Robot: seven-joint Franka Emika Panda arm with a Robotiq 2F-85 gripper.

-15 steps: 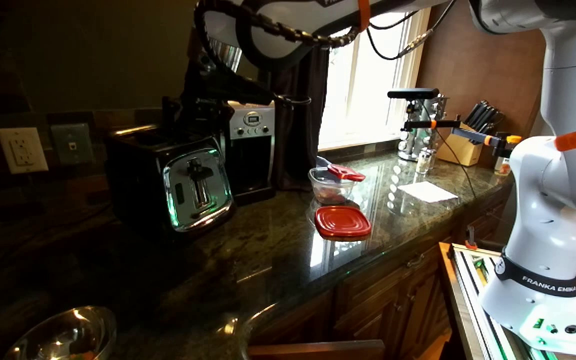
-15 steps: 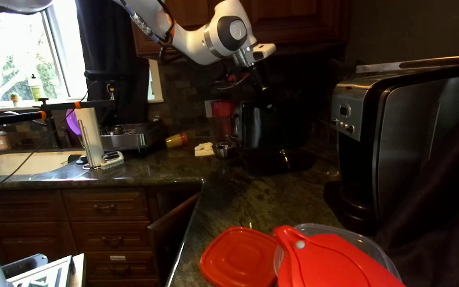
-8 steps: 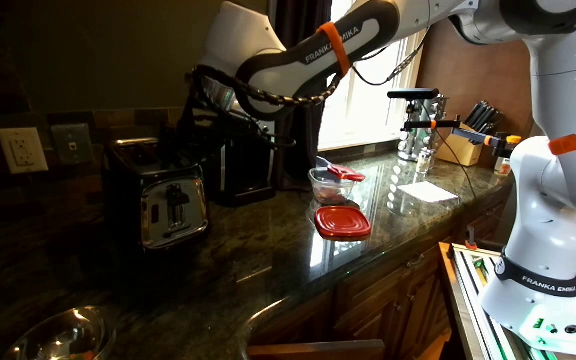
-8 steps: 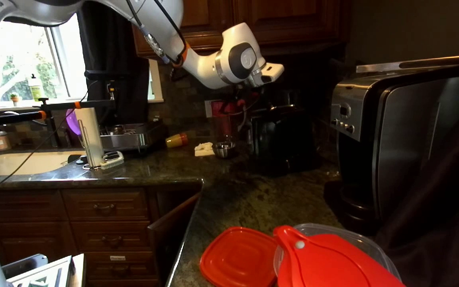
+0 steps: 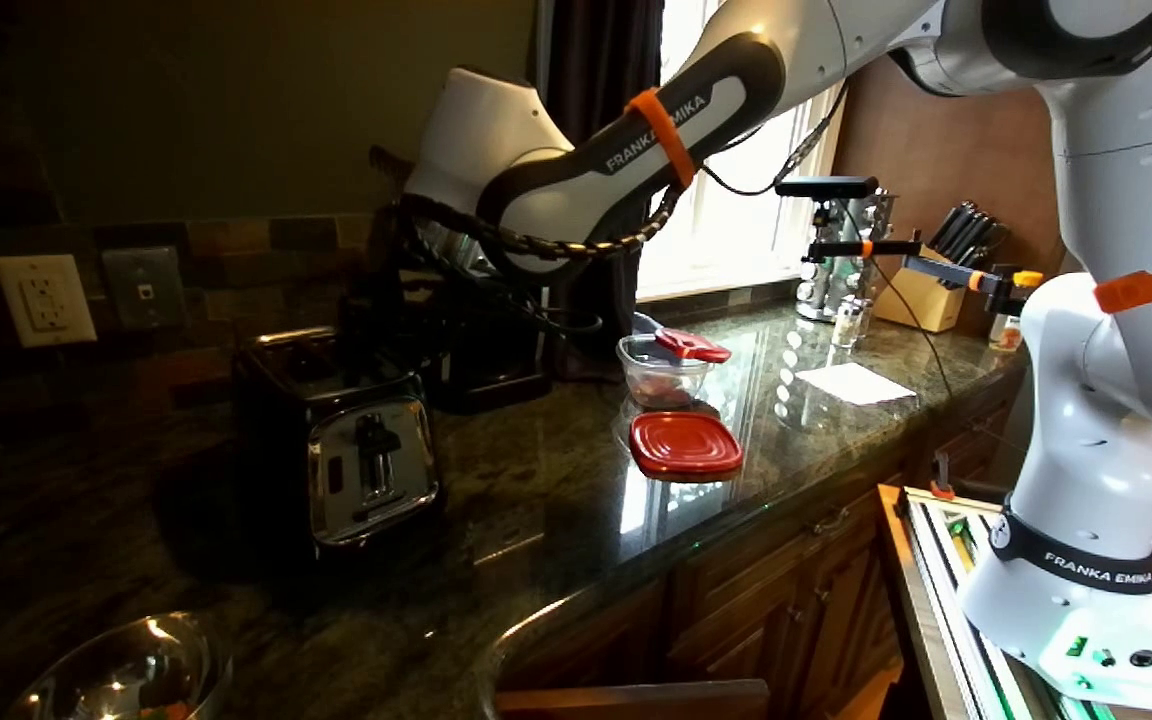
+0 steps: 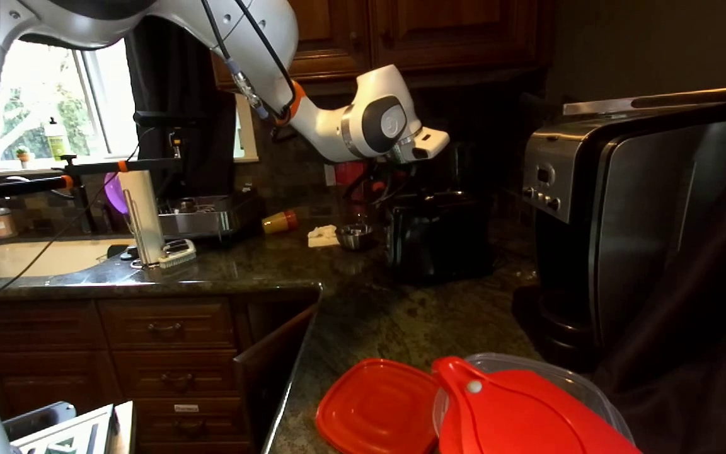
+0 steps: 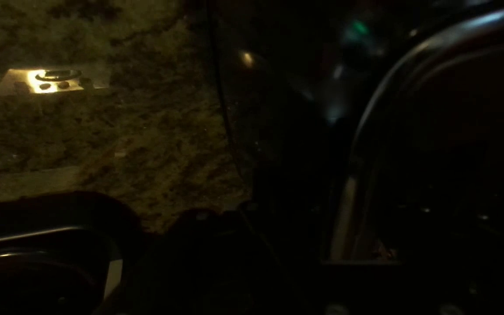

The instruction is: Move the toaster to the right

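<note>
Toaster (image 5: pixel 341 455) and arm (image 5: pixel 626 150) are lower than before

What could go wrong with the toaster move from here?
1. Slip: the views are too dark to confirm a grip on the toaster, so a poor hold could go unnoticed.
2. Collision: the coffee maker stands near it on the same counter; overshooting that way might bump it.
</note>
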